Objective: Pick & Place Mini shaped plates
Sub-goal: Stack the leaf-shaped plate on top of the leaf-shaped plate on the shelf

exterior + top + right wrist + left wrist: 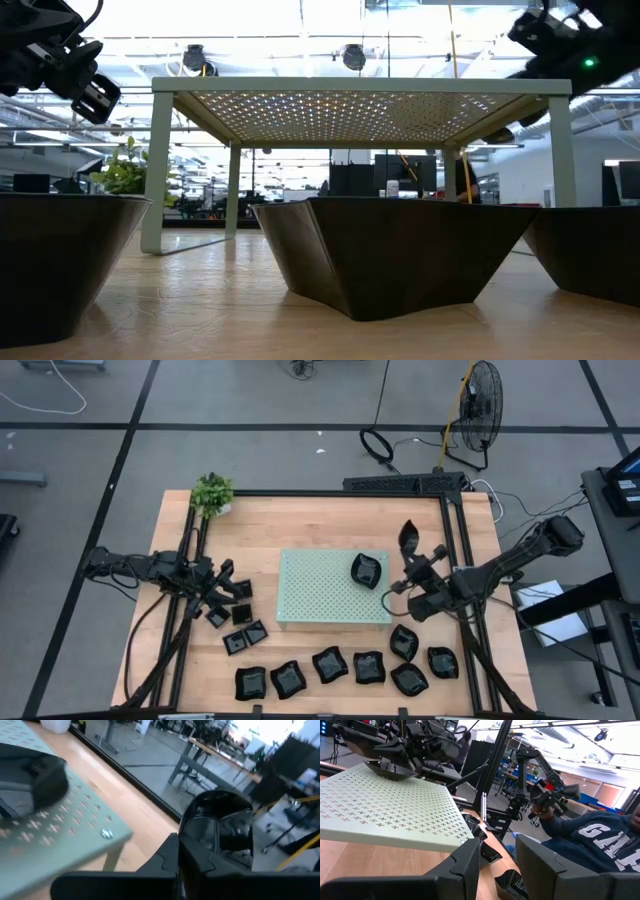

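We find the pale green perforated board [333, 588] at the centre of the wooden table [300, 515], raised on short legs. One glossy black plate [367, 570] rests on the board at its 2 o'clock corner.

The right gripper [412, 553] sits just off that corner, at 3 o'clock from the board. Its fingers are clamped on the rim of a rounded black plate [220, 827], held on edge above the table; in the high view this plate [408, 537] shows at 12 o'clock of the gripper.

The left gripper [222, 585] hovers at 9 o'clock from the board, fingers parted and holding nothing, above a cluster of tiny square plates [240, 614].

More mini plates [330, 664] lie in a row along the table's 6 o'clock edge, curving up toward 4 o'clock beneath the right arm. Dark frame rails [452, 530] run down both sides of the table, close to each arm. A small potted plant [212, 493] stands at the 11 o'clock corner. In the left wrist view a person's sleeve [592, 835] appears beyond the table, probably holding a controller.
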Controlling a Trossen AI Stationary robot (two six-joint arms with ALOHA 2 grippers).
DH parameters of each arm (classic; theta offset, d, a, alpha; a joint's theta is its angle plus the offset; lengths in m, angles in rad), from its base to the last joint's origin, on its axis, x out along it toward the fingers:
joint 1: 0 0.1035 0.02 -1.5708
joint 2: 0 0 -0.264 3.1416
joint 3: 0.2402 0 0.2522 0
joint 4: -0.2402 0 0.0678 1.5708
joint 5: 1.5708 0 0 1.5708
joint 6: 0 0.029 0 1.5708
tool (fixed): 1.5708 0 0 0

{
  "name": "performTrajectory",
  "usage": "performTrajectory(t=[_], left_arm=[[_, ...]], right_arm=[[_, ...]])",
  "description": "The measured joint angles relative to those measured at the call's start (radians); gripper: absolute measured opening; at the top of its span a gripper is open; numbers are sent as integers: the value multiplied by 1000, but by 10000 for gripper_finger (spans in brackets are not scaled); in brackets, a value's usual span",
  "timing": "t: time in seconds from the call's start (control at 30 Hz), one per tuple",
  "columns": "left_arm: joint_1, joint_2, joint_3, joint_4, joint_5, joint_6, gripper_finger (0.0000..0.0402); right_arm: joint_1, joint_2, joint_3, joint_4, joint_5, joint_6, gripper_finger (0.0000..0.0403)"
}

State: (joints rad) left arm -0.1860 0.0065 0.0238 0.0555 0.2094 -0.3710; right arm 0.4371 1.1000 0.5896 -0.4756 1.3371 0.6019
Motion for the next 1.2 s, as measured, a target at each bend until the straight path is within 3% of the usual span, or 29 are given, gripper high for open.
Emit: performTrajectory(t=[0.13, 0.23, 0.4, 0.6, 0.83, 1.0, 1.2], left_arm=[[0, 0, 0, 0, 0, 0, 129], [0, 0, 0, 0, 0, 0, 129], [0, 0, 0, 0, 0, 0, 129], [0, 0, 0, 0, 0, 0, 129], [0, 0, 0, 0, 0, 0, 129], [0, 0, 0, 0, 0, 0, 129], [0, 0, 0, 0, 0, 0, 129]], right_arm=[[-20, -12, 0, 318, -19, -376, 0], [-20, -30, 0, 589, -109, -646, 0], [19, -57, 6, 901, -219, -868, 0], [103, -27, 132, 869, -226, -963, 0], [191, 171, 441, 666, 36, -1061, 0], [202, 341, 601, 723, 228, -1241, 0], [181, 417, 618, 898, 233, -1346, 0]])
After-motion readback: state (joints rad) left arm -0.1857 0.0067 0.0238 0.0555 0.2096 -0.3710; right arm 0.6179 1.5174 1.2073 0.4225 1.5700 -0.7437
